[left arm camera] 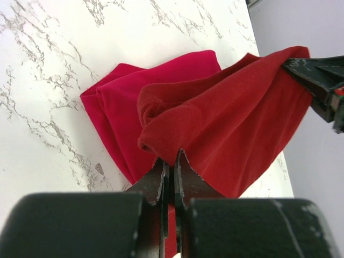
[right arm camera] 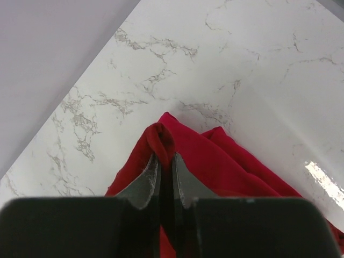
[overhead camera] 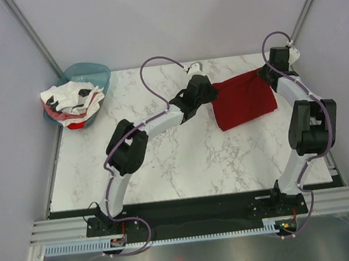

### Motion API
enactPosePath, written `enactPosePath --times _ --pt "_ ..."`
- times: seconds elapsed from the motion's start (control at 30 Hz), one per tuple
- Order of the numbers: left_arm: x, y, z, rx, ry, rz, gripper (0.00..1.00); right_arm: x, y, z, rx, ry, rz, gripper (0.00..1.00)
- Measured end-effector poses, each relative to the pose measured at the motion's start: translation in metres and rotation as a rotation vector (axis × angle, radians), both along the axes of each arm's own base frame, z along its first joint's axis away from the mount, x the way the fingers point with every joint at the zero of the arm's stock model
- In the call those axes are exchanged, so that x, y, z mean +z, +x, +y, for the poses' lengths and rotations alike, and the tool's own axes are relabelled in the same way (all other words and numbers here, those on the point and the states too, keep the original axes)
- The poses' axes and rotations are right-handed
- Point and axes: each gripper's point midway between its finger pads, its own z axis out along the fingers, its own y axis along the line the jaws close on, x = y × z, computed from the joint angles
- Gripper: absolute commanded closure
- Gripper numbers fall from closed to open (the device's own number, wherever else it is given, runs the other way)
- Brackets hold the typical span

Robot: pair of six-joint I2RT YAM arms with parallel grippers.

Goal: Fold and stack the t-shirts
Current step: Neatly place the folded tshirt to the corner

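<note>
A dark maroon-red t-shirt (overhead camera: pixel 244 100) hangs stretched between both grippers over the back right of the table. My left gripper (overhead camera: pixel 212 92) is shut on its left edge; in the left wrist view the jaws (left arm camera: pixel 172 157) pinch a fold of the cloth (left arm camera: pixel 236 118). At the other end, my right gripper (overhead camera: pixel 268 73) is shut on a bunched corner (right arm camera: pixel 164 140). Beneath the held shirt a folded crimson-pink t-shirt (left arm camera: pixel 121 110) lies flat on the marble. White t-shirts (overhead camera: pixel 70 99) with black and red marks are heaped at the back left.
The white shirts sit in a teal plastic basin (overhead camera: pixel 89 71) at the table's back left corner. Grey walls close in the table's left, back and right sides. The marble tabletop (overhead camera: pixel 184 161) runs from the arms' bases back to the shirts.
</note>
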Motion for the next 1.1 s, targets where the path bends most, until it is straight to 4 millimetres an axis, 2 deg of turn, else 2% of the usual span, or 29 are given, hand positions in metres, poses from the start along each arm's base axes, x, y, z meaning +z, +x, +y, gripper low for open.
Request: enactPosePath --times 0.03,0.07,0.17,0.2,0.27,0.33,0.43,0.53,0.6,0.73,0.8,0.83,0.9,0.93,0.97,1.1 --pt "-0.001 0.001 0.001 0.003 -0.005 0.006 0.93 -0.003 0.002 0.001 0.001 0.001 0.005 0.78" --pt "-0.001 0.003 0.001 0.006 -0.011 0.01 0.91 -0.006 0.005 0.001 0.001 0.001 0.009 0.54" --pt "-0.007 0.012 0.002 0.012 -0.024 0.025 0.52 -0.014 0.014 -0.004 -0.019 -0.009 0.014 0.19" --pt "-0.009 0.017 0.002 0.017 -0.032 0.032 0.39 -0.016 0.018 -0.007 -0.029 -0.015 0.013 0.17" --pt "-0.02 0.033 0.006 0.037 -0.037 0.053 0.32 -0.019 0.023 -0.011 -0.036 -0.03 0.018 0.15" --pt "-0.031 0.049 0.016 0.064 -0.021 0.072 0.3 -0.019 0.024 -0.013 -0.045 -0.04 0.02 0.15" --pt "-0.048 0.061 0.04 0.115 0.028 0.112 0.3 -0.016 0.025 -0.014 -0.055 -0.066 0.016 0.19" --pt "-0.049 0.067 0.055 0.15 0.055 0.114 0.3 -0.01 0.025 -0.005 -0.042 -0.093 0.011 0.25" --pt "-0.047 0.064 0.058 0.15 0.068 0.117 0.3 -0.004 0.026 0.005 -0.019 -0.099 -0.001 0.31" --pt "-0.035 0.048 0.06 0.134 0.081 0.118 0.3 -0.004 0.025 0.023 0.031 -0.078 -0.024 0.38" --pt "-0.03 0.034 0.068 0.129 0.094 0.131 0.3 -0.017 0.02 0.027 0.043 -0.059 -0.006 0.48" --pt "-0.025 0.027 0.073 0.128 0.093 0.129 0.3 -0.024 0.017 0.028 0.041 -0.047 0.001 0.56" --pt "-0.018 0.01 0.085 0.128 0.097 0.131 0.29 -0.044 0.007 0.028 0.038 -0.02 0.035 0.61" --pt "-0.016 0.001 0.093 0.131 0.1 0.133 0.29 -0.054 0.001 0.028 0.031 -0.006 0.055 0.74" --pt "-0.014 -0.007 0.1 0.134 0.103 0.135 0.29 -0.062 -0.004 0.026 0.026 0.004 0.075 0.78" --pt "-0.016 -0.03 0.125 0.149 0.122 0.147 0.29 -0.073 -0.006 0.01 -0.024 0.05 0.081 0.78"
